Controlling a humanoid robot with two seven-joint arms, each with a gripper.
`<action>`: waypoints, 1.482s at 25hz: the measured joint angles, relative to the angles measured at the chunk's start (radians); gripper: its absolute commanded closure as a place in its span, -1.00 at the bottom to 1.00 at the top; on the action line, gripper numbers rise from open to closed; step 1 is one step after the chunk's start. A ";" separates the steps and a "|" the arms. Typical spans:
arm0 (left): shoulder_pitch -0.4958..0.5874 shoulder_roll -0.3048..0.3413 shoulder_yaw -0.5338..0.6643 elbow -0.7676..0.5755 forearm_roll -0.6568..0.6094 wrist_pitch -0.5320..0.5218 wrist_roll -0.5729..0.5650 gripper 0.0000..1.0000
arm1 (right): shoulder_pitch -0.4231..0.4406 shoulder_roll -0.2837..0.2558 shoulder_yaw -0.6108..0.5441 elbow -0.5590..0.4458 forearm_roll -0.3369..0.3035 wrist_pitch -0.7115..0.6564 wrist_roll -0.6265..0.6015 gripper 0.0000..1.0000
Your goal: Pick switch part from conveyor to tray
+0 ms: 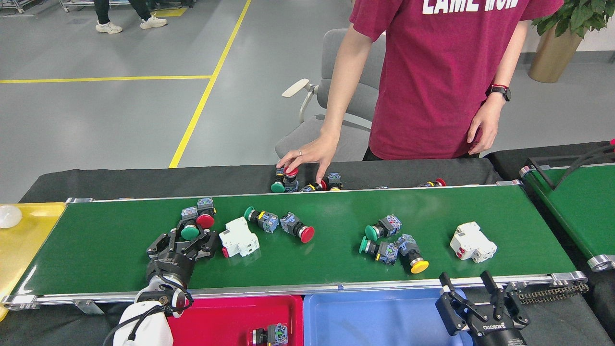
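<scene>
We are looking down on the conveyor, its dark-green belt running from nine o'clock to three o'clock across the black-draped surface. Our left gripper is reaching over the belt's left part with its jaws standing wide, and the green-capped switch part is lying right at their tips, at twelve o'clock from the gripper; from this angle we cannot quite tell whether a finger is touching it. A red-capped switch part is lying just beside it, toward one o'clock. A white breaker is sitting just beside the gripper at three o'clock, and past it a green-capped part and a red-capped one are lying end to end. Farther toward three o'clock, two green-capped parts and a yellow-capped part are clustering together, with a second white breaker well apart from them. Our right gripper is hovering near the belt's near rail at five o'clock, jaws parted and holding nothing. The red tray at six o'clock is holding one switch part, and the blue tray is lying beside it. A person's hand is resting on a pile of parts beyond the far rail at twelve o'clock. A yellow tray is lying at nine o'clock.
</scene>
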 measured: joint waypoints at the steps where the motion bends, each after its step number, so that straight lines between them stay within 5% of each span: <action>1: 0.012 0.007 0.000 -0.023 0.000 -0.026 0.000 0.88 | -0.001 0.000 0.012 0.001 0.002 0.010 0.000 -0.87; 8: 0.168 0.148 0.048 -0.241 0.100 -0.243 0.001 0.86 | -0.091 -0.004 0.246 0.089 0.097 0.215 -0.001 -0.87; 14: 0.411 0.322 0.114 -0.459 0.227 -0.562 0.002 0.82 | -0.227 -0.004 0.384 0.240 0.116 0.346 -0.001 -0.87; 16: 0.522 0.334 0.144 -0.567 0.231 -0.604 0.002 0.79 | -0.283 -0.004 0.427 0.316 0.114 0.374 -0.007 -0.65; 18: 0.633 0.334 0.152 -0.659 0.231 -0.622 0.002 0.75 | -0.303 -0.004 0.448 0.349 0.109 0.379 -0.012 -0.14; 20: 0.712 0.323 0.144 -0.716 0.231 -0.631 0.002 0.53 | -0.303 -0.004 0.460 0.351 0.106 0.377 -0.014 0.02; 22: 0.763 0.295 0.109 -0.748 0.231 -0.635 0.005 0.02 | -0.303 -0.004 0.465 0.351 0.105 0.352 -0.014 -0.04; 24: 0.785 0.267 0.091 -0.761 0.231 -0.635 0.005 -1.00 | -0.302 -0.004 0.471 0.351 0.105 0.332 -0.015 -0.09; 28: 0.783 0.150 0.100 -0.768 0.230 -0.635 0.001 -1.00 | -0.291 -0.007 0.508 0.346 0.105 0.324 -0.025 -0.15; 31: 0.783 0.138 0.149 -0.768 0.230 -0.635 0.000 -1.00 | -0.266 -0.007 0.514 0.346 0.105 0.321 -0.074 -0.18; 37: 0.769 0.029 0.377 -0.760 0.227 -0.635 -0.002 -1.00 | -0.250 -0.008 0.528 0.353 0.107 0.311 -0.058 -0.05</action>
